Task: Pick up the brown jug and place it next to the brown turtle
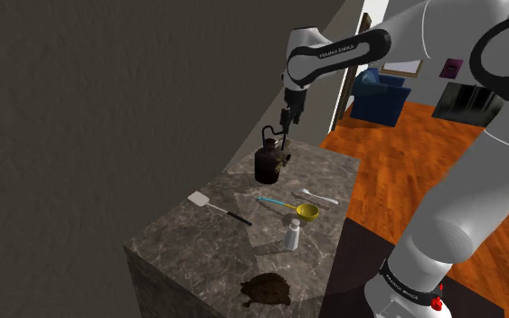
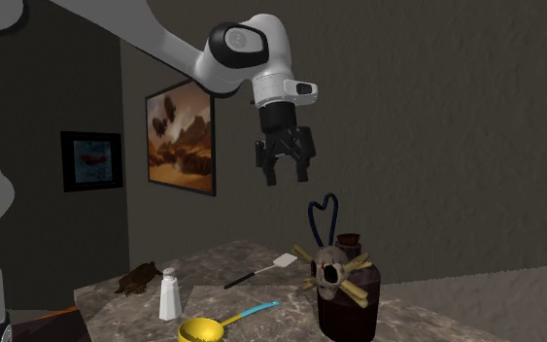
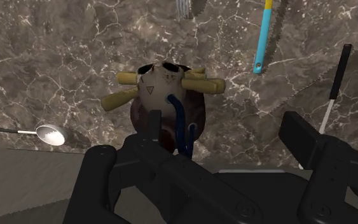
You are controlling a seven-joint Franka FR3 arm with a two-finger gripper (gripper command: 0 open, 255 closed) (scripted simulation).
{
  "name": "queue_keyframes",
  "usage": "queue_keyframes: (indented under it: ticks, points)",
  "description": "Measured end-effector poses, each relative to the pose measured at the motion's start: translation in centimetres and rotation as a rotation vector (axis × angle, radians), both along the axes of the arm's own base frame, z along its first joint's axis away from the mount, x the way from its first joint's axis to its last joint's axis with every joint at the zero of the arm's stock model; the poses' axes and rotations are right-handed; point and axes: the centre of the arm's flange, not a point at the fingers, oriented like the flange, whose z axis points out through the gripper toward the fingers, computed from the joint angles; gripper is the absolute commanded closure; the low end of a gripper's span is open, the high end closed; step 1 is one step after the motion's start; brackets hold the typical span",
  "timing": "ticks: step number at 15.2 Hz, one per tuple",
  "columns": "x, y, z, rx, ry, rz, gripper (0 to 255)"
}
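A: End effector first. State?
B: All-black two-finger gripper [image 2: 286, 178], fingers apart, nothing between them. It hangs above the jug and does not touch it.
A: The jug itself?
B: Squat dark brown jug [image 2: 349, 296] with a pale skull and crossbones on the front and a thin blue wire loop on top. It stands upright on the grey veined stone-look counter [image 1: 180, 244], at the far end in the shoulder view. In the wrist view it sits under one finger, its loop showing in the gap.
A: Target?
B: Flat dark brown turtle [image 1: 266, 291] at the near end of the counter, well apart from the jug. Between them are a white shaker [image 1: 291, 237], a yellow scoop with a blue handle [image 1: 307, 212] and a white spatula with a black handle [image 1: 209, 204].
A: Step?
B: I'd say approach, before the grasp. Nothing is lifted.
A: Next move needs?
B: Probably a descent to bring the jug's loop between the fingers, then a close. The loop is thin.
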Motion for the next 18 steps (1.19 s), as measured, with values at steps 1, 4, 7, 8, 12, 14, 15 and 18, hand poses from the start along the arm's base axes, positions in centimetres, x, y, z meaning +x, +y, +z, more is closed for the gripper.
queue_keyframes:
  ticks: [1,4,7,8,12,14,15,18]
  points:
    - [1.0,-0.9,-0.5,-0.005,0.006,0.013,0]
    - [4.0,-1.6,-2.5,-0.019,0.023,0.049,0]
    - [4.6,-2.2,-4.0,-0.022,0.027,0.058,0]
    - [4.6,-2.3,-4.5,-0.022,0.027,0.058,0]
    - [4.7,-2.6,-6.6,-0.022,0.027,0.059,0]
    - [4.7,-2.6,-6.8,-0.022,0.027,0.059,0]
    - [4.7,-2.6,-6.9,-0.023,0.027,0.059,0]
    - [4.7,-2.6,-6.9,-0.023,0.027,0.059,0]
